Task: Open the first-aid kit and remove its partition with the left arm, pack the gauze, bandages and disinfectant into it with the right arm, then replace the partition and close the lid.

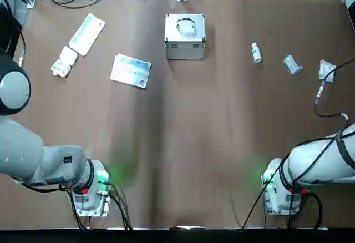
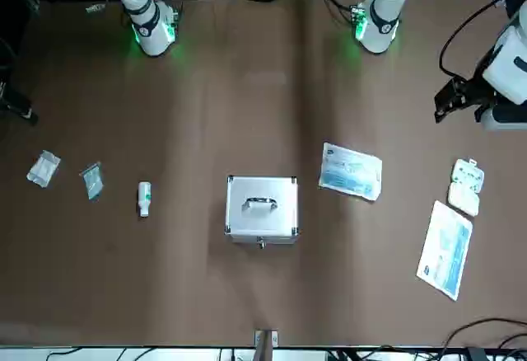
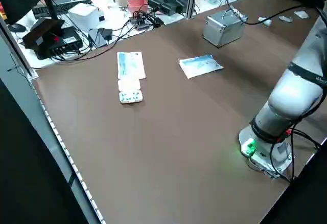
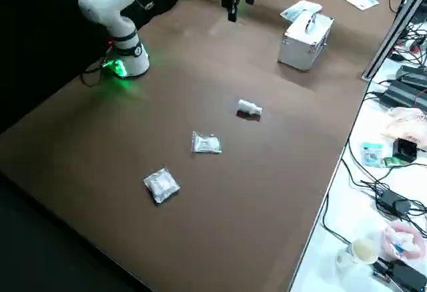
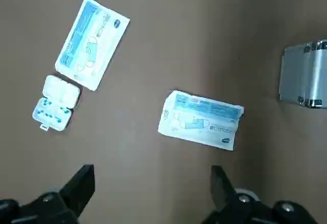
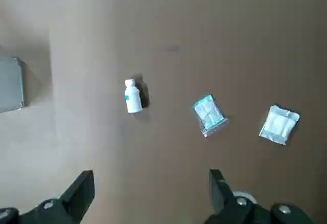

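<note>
The left claw [image 5: 153, 172] hangs released and empty, with the shut kit [image 1: 185, 47] off to its right. The lid [image 1: 186, 26] is down, hiding any partition. The right claw [image 6: 151, 175], also spread and empty, has the disinfectant [image 6: 133, 97] and two small packets [image 6: 209, 114] [image 6: 279, 125] within its view, probably laid on its side (sensibly) because that arm packs. Opening likely comes first.

case [image 1: 186, 36] centre-far | packets [image 1: 131, 71], pillbox [image 1: 65, 62] left of it | bottle [image 1: 256, 53], sachets [image 1: 292, 65] right
</note>
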`<action>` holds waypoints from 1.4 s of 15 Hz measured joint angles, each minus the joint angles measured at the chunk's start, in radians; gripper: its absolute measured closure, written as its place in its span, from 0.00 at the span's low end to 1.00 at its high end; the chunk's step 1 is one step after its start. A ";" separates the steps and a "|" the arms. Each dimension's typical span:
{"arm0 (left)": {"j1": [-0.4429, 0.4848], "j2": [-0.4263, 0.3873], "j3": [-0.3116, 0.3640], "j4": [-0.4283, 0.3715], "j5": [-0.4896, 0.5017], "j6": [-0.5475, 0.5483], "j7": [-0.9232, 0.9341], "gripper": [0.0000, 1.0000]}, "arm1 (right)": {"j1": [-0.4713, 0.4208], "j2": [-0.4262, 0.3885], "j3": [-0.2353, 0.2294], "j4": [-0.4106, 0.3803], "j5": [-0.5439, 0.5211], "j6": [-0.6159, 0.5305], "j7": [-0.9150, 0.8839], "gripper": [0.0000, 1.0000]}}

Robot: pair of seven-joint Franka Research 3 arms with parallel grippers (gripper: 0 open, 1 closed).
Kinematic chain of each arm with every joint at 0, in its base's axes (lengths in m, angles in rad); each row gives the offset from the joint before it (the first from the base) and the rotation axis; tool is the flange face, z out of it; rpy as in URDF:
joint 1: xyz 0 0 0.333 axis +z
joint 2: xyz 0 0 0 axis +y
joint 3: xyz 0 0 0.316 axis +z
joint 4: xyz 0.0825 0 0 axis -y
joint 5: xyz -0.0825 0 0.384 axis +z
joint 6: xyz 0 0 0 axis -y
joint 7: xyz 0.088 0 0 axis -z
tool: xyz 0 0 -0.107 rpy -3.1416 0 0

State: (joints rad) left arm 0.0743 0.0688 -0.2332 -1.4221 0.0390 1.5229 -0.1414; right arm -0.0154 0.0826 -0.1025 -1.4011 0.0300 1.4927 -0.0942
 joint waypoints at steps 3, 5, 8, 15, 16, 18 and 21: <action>0.000 0.000 -0.001 0.000 0.000 -0.011 0.002 0.00 | 0.000 0.000 0.000 0.000 0.000 0.000 0.000 0.01; 0.001 -0.001 0.001 0.001 0.000 -0.017 0.001 0.00 | 0.000 0.000 0.000 0.000 0.000 0.000 -0.001 0.01; 0.001 0.001 0.002 0.000 0.000 -0.020 0.002 0.00 | 0.000 0.000 0.000 0.000 0.000 0.000 -0.001 0.01; -0.067 0.145 -0.030 -0.008 0.000 0.030 -0.022 0.00 | 0.000 0.002 0.000 -0.008 0.000 0.003 -0.001 0.01; -0.077 0.168 -0.031 -0.008 0.000 0.037 -0.055 0.00 | 0.000 0.007 0.000 -0.012 0.000 0.003 0.000 0.01; -0.101 0.199 -0.035 -0.008 -0.001 0.069 -0.146 0.00 | -0.003 0.029 -0.003 -0.022 0.000 0.004 0.000 0.01; -0.153 0.216 -0.048 -0.008 -0.001 0.091 -0.281 0.00 | -0.015 0.081 -0.003 -0.032 0.000 0.014 0.000 0.01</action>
State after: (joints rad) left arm -0.0785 0.2845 -0.2811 -1.4298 0.0376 1.6135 -0.4219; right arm -0.0301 0.1638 -0.1059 -1.4329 0.0299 1.5068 -0.0944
